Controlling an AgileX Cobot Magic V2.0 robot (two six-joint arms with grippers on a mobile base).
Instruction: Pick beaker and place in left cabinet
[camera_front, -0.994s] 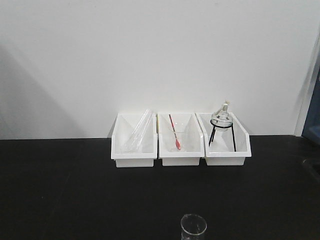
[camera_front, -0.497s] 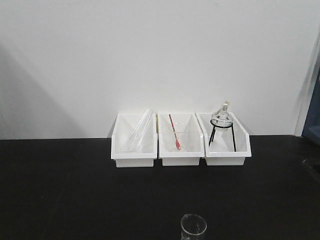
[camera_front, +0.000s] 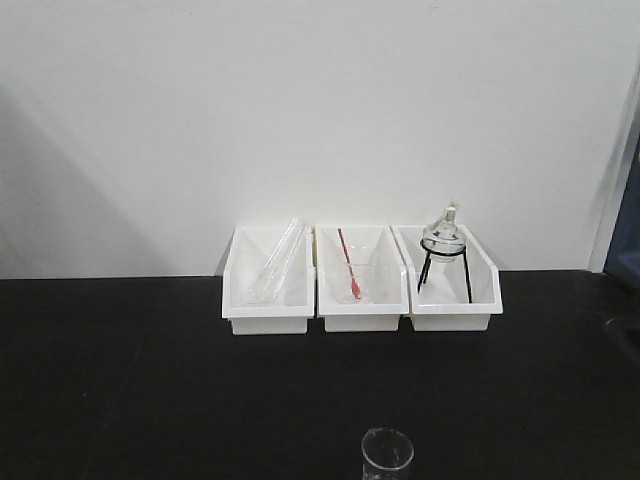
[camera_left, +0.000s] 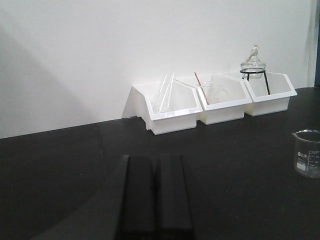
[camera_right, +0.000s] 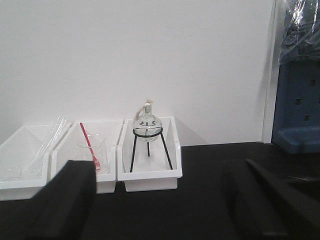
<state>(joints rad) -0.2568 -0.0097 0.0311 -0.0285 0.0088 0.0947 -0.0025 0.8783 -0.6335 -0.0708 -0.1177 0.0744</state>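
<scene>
Beaker (camera_left: 307, 152): graduations visible only in left-wrist view.

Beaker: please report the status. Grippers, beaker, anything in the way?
Left gripper shut, empty. Right gripper open, empty. Beaker upright on black bench, untouched. No obstacle around it; cabinet in view.

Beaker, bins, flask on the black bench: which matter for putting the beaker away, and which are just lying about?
For the job: the beaker; the left white bin as the cabinet.
Lying about: the other two white bins, glass tubes, conical glass with red rod, flask on tripod.
</scene>
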